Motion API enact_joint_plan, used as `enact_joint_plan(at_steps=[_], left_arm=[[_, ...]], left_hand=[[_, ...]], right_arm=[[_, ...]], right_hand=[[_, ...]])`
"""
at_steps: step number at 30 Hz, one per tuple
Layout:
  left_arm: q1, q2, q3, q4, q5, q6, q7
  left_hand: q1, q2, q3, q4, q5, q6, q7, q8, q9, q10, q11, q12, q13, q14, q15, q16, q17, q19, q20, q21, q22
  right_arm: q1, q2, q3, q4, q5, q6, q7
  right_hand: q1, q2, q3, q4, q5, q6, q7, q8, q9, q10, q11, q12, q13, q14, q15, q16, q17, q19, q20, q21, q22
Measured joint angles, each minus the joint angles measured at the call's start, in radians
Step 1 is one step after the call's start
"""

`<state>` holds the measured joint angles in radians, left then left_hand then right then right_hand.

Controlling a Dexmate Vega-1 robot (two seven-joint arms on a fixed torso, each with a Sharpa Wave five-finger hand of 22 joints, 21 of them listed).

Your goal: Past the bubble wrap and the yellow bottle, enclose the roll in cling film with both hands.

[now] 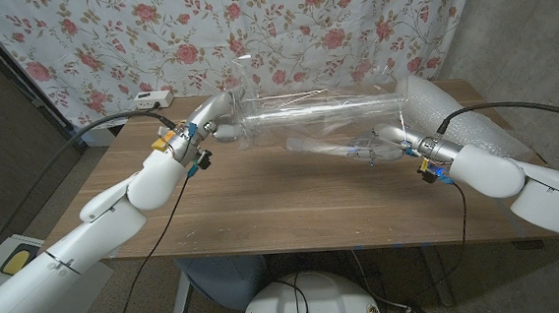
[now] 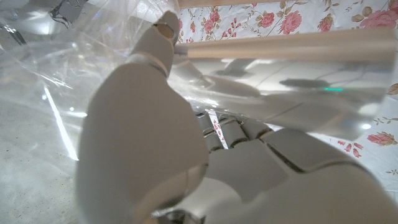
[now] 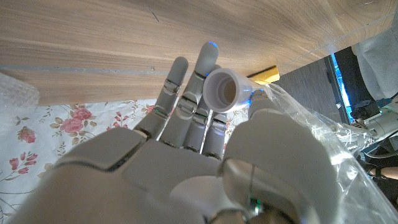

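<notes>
Above the desk (image 1: 263, 202), both hands hold cling film (image 1: 316, 114) stretched taut.
Left hand (image 1: 206, 119) grips film; right hand (image 1: 389, 139) grips the roll (image 1: 323, 148); overpulling may tear it.

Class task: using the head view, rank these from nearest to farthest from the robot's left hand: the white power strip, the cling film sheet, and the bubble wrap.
1. The cling film sheet: the left hand is at its left end, holding it.
2. The white power strip: at the table's back left edge, just beyond the hand.
3. The bubble wrap: across the table on the right side.
</notes>
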<state>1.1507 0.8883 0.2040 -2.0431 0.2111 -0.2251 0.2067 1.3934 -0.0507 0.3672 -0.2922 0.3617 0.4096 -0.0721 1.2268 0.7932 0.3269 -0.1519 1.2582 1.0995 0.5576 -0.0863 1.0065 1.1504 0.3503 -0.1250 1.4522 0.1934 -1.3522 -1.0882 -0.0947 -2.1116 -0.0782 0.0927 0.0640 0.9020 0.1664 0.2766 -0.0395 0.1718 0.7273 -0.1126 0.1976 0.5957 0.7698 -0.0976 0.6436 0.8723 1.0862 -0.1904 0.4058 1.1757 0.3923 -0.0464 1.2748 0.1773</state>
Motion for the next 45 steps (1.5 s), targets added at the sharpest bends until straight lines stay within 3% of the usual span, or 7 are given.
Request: enact_joint_plan(at_steps=[45], left_arm=[[0.016, -0.016, -0.012, -0.014, -0.006, -0.018, -0.022]], left_hand=[[0.000, 0.000, 0.000, 0.000, -0.003, -0.002, 0.001, 0.007, -0.010, 0.002, -0.002, 0.007, -0.016, 0.005, 0.002, -0.001, -0.011, 0.004, -0.004, -0.001, -0.003]], right_arm=[[-0.015, -0.028, 0.003, -0.005, 0.011, -0.007, -0.031]], right_hand=[[-0.002, 0.002, 0.000, 0.000, 0.000, 0.000, 0.000, 0.004, 0.000, 0.003, 0.003, -0.003, 0.000, 0.004, 0.000, -0.001, 0.000, 0.004, 0.004, 0.000, 0.000]])
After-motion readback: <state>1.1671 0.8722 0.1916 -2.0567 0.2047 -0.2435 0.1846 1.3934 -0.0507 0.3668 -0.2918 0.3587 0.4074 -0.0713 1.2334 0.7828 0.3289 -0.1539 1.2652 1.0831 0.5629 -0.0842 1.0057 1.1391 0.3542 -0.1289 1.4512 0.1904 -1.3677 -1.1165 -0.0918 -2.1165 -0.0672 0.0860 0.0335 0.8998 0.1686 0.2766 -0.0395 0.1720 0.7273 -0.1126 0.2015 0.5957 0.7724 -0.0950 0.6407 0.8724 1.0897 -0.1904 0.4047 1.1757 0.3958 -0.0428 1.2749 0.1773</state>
